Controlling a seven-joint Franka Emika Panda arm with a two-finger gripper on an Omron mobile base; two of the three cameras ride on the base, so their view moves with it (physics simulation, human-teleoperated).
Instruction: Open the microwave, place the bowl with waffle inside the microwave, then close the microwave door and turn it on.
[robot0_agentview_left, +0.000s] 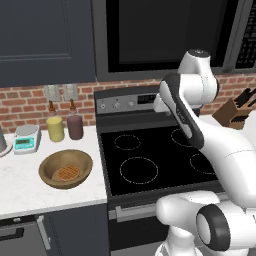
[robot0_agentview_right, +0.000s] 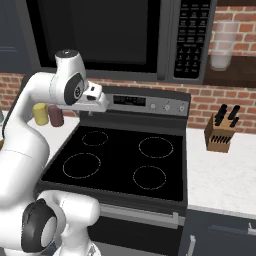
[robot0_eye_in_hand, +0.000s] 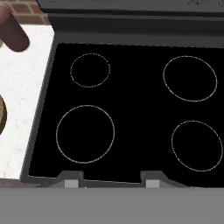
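Observation:
The microwave (robot0_agentview_left: 165, 35) hangs over the stove with the microwave door (robot0_agentview_right: 107, 35) shut; its bar handle (robot0_agentview_right: 167, 40) stands beside the button panel (robot0_agentview_right: 192, 40). The wooden bowl (robot0_agentview_left: 66, 169) rests on the white counter left of the stove, with the waffle (robot0_agentview_left: 68, 173) lying in it. A sliver of the bowl (robot0_eye_in_hand: 1, 116) shows at the left edge of the hand view. My gripper (robot0_eye_in_hand: 109, 180) hovers above the stove's front edge, pointing down at the burners, open with nothing between its fingers. The hand (robot0_agentview_right: 95, 100) is held higher than the stove's control panel, near the height of the microwave's lower part.
The black stove (robot0_agentview_left: 150, 160) has several burners. A yellow bottle (robot0_agentview_left: 55, 127), a dark red bottle (robot0_agentview_left: 75, 125) and a kitchen scale (robot0_agentview_left: 26, 138) stand behind the bowl. A knife block (robot0_agentview_right: 220, 132) sits on the right counter, and a glass jar (robot0_agentview_right: 222, 45) on a shelf.

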